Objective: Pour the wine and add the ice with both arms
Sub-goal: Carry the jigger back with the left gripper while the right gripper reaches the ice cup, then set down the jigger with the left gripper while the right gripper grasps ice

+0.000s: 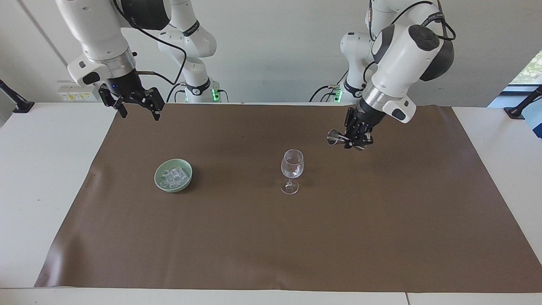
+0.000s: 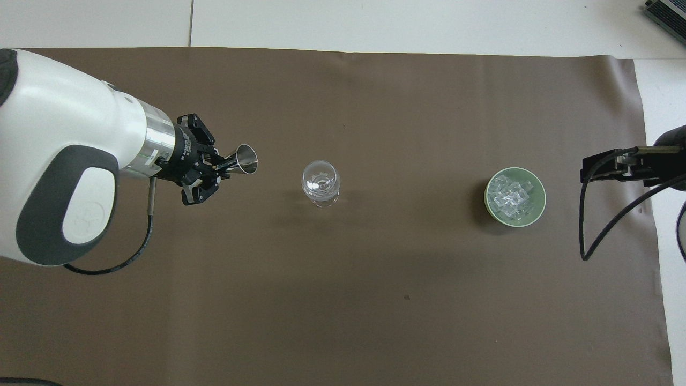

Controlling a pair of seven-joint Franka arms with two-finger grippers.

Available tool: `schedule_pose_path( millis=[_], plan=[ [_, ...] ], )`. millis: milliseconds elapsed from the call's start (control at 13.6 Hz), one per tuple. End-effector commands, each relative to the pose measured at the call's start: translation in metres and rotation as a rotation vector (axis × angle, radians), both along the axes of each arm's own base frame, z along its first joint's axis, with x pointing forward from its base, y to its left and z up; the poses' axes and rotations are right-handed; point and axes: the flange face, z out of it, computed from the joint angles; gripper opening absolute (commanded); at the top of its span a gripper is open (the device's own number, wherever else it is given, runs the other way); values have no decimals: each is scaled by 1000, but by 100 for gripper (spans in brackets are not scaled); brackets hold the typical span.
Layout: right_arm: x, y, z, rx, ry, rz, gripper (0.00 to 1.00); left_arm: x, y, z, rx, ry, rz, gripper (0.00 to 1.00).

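Note:
A clear wine glass point(image 1: 292, 169) stands upright mid-mat; it also shows in the overhead view point(image 2: 320, 182). My left gripper point(image 1: 355, 141) is shut on a silver jigger point(image 1: 335, 137), held tilted on its side in the air beside the glass, toward the left arm's end. In the overhead view the left gripper point(image 2: 217, 170) holds the jigger point(image 2: 244, 160) with its mouth toward the glass. A green bowl point(image 1: 181, 188) holds ice point(image 1: 173, 176) toward the right arm's end; bowl point(image 2: 540, 206) and ice point(image 2: 509, 195) show from overhead too. My right gripper point(image 1: 139, 111) is open and empty, raised over the mat's edge.
A brown mat point(image 1: 296, 237) covers most of the white table point(image 1: 42, 169). A black cable point(image 2: 600, 236) hangs from the right arm beside the bowl. Only the glass and bowl stand on the mat.

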Motion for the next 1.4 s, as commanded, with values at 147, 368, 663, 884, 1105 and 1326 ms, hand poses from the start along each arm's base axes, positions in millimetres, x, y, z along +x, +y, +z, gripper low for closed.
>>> schedule_pose_path(
  millis=[147,368,663,884,1105,1326],
  plan=[
    [5,-3,-72,18,-36,32,100,-9,96,-24,-264,44,43,0],
    [12,-4,-130,18,-67,57,100,-9,142,-45,-351,72,124,0],
    [21,-18,-186,19,-85,80,100,-22,176,-97,-524,41,55,0],
    [26,-32,-216,17,-95,85,100,-22,190,-128,-563,-46,-75,0],
    [23,-33,-251,18,-104,110,100,-24,206,-151,-624,-71,-49,0],
    [25,-25,-259,19,-113,124,100,-28,232,-169,-680,-83,50,0]
  ],
)
